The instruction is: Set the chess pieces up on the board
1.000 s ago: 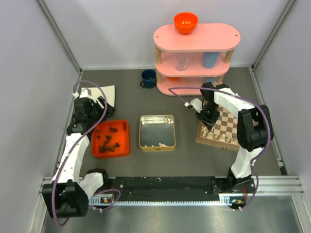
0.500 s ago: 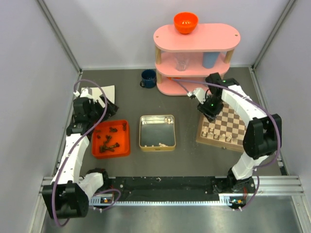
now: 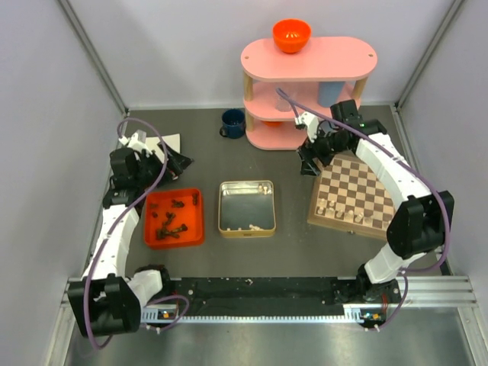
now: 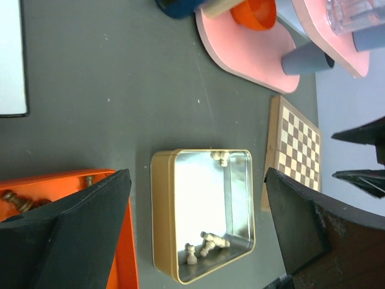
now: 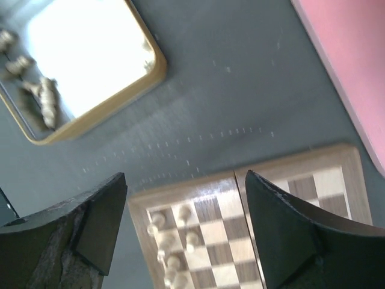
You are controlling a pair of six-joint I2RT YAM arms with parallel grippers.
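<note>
The board (image 3: 358,191) lies at the right, with several cream pieces (image 3: 339,210) standing along its near edge. More cream pieces (image 3: 248,226) lie in the silver tin (image 3: 246,185). Dark pieces (image 3: 171,221) lie in the orange tray (image 3: 197,232). My right gripper (image 3: 311,156) is open and empty, above the table just off the board's far left corner; in its wrist view (image 5: 185,177) it looks down on the board (image 5: 289,198). My left gripper (image 3: 179,162) is open and empty, behind the tray. Its wrist view (image 4: 197,179) shows the tin (image 4: 161,217) and its cream pieces (image 4: 207,244).
A pink three-tier shelf (image 3: 309,84) stands at the back, close to my right gripper, with an orange bowl (image 3: 291,34) on top and cups on its tiers. A blue mug (image 3: 232,122) stands left of it. White paper (image 3: 166,143) lies beside my left wrist.
My right gripper has risen from the board's left side and swung back toward the shelf, off the board's far left corner. My left wrist has shifted slightly back.
</note>
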